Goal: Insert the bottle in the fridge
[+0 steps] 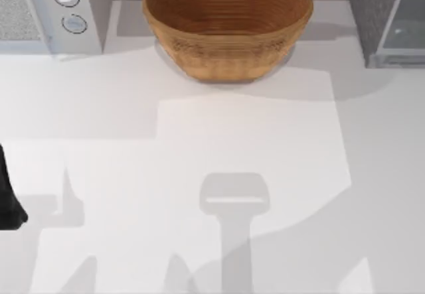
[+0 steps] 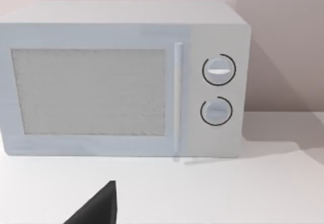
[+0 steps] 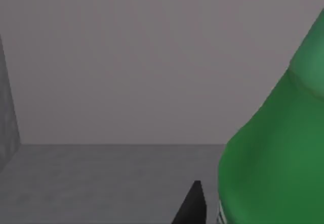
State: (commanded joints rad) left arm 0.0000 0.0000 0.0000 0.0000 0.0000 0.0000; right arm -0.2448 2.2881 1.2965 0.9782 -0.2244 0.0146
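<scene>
Top view: table (image 1: 199, 174) carries a woven basket (image 1: 227, 25) at rear centre, a light grey microwave (image 1: 56, 12) with two round knobs at rear left, and the fridge (image 1: 385, 18) at rear right, with its pale glassy door panel (image 1: 405, 28) swung open.

Our left arm (image 1: 8, 198) sits at the table's left edge, just a dark bit of it showing. Left wrist view looks straight at the microwave (image 2: 124, 80), speckled window and both knobs facing us; one dark fingertip (image 2: 98, 206) pokes in low, well short of the appliance. We cannot tell how the left jaws stand.

Right wrist view: the bottle (image 3: 278, 148) is close up against the camera, bright green, with a sliver of pale label at its lower edge. Behind it are plain grey walls and a grey floor, the fridge (image 3: 126, 82) interior, so the bottle is inside the cabinet. One dark fingertip (image 3: 192, 206) is just beside the bottle. Whether the right jaws are clamped on it or apart, we cannot tell.
</scene>
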